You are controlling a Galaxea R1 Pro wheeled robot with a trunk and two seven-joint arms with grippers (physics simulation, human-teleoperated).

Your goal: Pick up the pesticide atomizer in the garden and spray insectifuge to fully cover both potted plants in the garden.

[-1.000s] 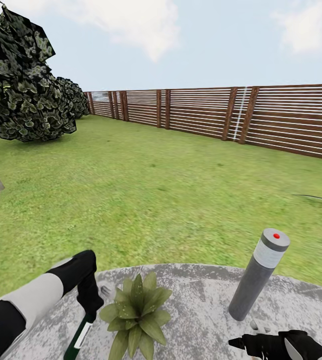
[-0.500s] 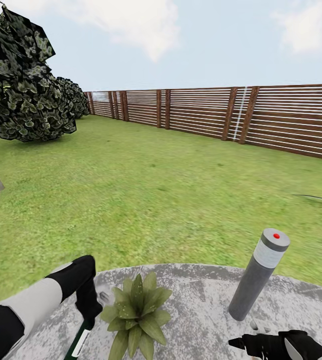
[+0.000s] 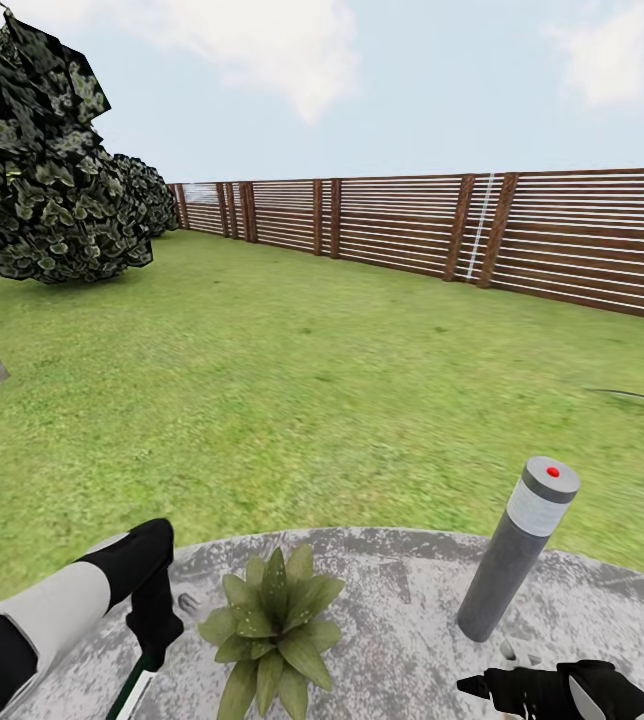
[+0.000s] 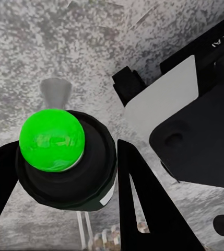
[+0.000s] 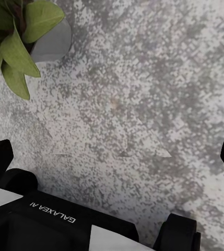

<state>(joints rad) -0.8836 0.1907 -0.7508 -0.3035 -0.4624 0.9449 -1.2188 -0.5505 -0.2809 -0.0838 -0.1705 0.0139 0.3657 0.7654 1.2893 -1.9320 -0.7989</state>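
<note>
Lower left: left gripper, clenched on the pesticide atomizer, has drifted left, away from the potted plant; spraying pends.

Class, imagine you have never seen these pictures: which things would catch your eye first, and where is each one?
The left gripper holds the dark green pesticide atomizer at the patio's near left edge, its bright green top glowing in the left wrist view. Beside it sits a leafy potted plant; a grey bollard lamp with a red dot leans at right, with a long slatted wooden fence behind.

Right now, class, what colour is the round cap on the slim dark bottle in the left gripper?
Bright green cap, clearest in the left wrist view.
</note>
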